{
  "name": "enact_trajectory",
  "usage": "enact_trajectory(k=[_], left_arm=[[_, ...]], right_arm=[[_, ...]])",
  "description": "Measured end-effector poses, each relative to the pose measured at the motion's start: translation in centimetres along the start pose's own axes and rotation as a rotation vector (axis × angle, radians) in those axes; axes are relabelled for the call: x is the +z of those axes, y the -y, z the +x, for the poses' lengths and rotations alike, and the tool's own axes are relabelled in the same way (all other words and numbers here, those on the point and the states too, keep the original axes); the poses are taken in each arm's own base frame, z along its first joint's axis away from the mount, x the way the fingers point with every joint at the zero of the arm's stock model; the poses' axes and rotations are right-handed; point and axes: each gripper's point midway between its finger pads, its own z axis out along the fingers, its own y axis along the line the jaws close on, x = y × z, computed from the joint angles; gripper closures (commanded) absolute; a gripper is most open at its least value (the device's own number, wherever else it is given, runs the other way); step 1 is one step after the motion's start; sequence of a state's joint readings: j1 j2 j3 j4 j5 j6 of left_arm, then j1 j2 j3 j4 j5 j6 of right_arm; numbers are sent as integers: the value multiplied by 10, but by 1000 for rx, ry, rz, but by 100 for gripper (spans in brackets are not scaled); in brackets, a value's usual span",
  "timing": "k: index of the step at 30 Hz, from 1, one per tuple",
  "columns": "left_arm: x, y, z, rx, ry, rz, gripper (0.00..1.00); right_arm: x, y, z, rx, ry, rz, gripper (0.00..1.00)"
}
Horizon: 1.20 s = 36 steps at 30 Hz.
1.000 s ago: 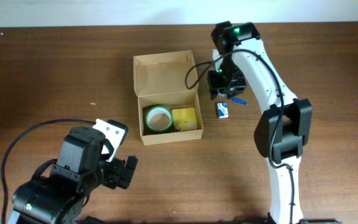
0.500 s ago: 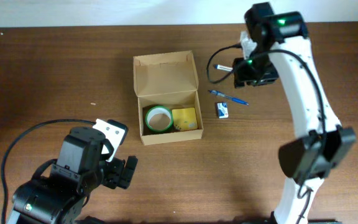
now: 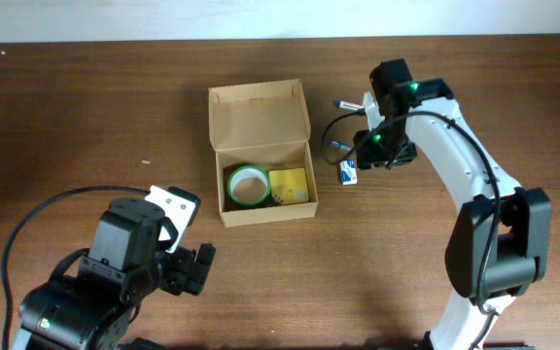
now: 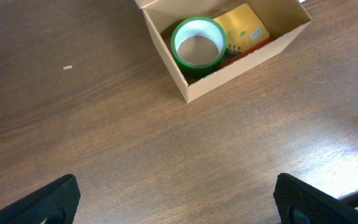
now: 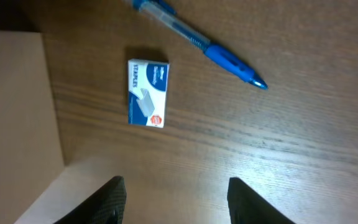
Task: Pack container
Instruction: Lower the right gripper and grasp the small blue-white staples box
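The box (image 3: 268, 215) sits mid-table, open, with its flap folded back beyond the far edge. Inside it, a green tape roll (image 3: 247, 186) lies at the left and a yellow pad (image 3: 289, 184) at the right, side by side. Being thin cardboard, the box is probably light, its walls likely flex, and it should slide easily on the table (image 3: 86, 117). I would pinch a side wall at the rim, or push the flap by its free edge. Just beside the box's right wall lies a small staple box (image 5: 147, 93), with a blue pen (image 5: 201, 43) beyond it. The right gripper (image 5: 180, 190) hovers over these, half open and empty. The left gripper (image 4: 185, 199) is near the box's front, wide and also empty.
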<state>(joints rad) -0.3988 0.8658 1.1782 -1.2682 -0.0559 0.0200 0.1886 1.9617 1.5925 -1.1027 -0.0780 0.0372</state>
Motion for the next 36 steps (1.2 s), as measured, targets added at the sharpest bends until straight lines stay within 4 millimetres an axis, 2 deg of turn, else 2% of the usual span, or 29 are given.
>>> enact_trajectory(k=[11,19,27,36], left_arm=[[0,0,0,0,0,0,0],[0,0,0,0,0,0,0],[0,0,0,0,0,0,0],[0,0,0,0,0,0,0]], right_arm=[[48,-11,-9,-34,118,-88,46],[66,-15,-14,-50,187,-104,46],[71,-28,-17,-93,214,-84,41],[71,-24,-18,-103,221,-26,42]])
